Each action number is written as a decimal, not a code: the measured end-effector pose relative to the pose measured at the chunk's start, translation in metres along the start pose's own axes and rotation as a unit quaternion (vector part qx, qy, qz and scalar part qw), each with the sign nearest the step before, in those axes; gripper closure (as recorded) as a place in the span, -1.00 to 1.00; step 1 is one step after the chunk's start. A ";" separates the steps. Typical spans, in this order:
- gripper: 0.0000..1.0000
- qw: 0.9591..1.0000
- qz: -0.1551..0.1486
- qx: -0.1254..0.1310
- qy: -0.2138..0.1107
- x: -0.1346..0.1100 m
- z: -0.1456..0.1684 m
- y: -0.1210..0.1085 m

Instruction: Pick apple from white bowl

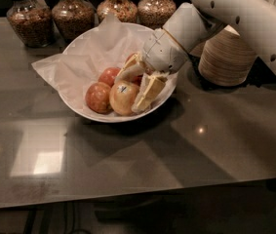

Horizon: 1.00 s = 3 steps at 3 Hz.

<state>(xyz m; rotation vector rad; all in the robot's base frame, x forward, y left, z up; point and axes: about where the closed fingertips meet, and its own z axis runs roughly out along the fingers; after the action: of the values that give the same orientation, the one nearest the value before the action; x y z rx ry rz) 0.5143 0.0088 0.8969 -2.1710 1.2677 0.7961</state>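
The white bowl [86, 112], wide and lined with crumpled white paper, sits mid-table. In it lies the pale yellow apple [122, 100] with a small dark sticker, beside two redder apples [98, 97] to its left and behind. My gripper [129, 92] reaches down into the bowl from the upper right. Its two pale fingers [147, 92] bracket the pale apple, one over its top and one against its right side, and appear closed on it. The apple is starting to lift, still inside the bowl.
Several glass jars of grains [25, 18] stand along the back edge. A stack of small off-white paper bowls [225, 57] stands right of the white bowl, under my arm [245, 18]. The glossy dark table [128, 169] stretches to the front.
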 end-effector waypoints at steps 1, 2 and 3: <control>1.00 1.000 -0.005 0.020 -0.016 -0.007 -0.011 -0.001; 1.00 0.999 -0.011 0.035 -0.039 -0.012 -0.019 -0.004; 1.00 0.996 -0.020 0.058 -0.068 -0.019 -0.033 -0.008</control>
<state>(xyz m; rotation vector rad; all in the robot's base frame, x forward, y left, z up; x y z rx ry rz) 0.5215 0.0013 0.9339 -2.0095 1.1700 0.8189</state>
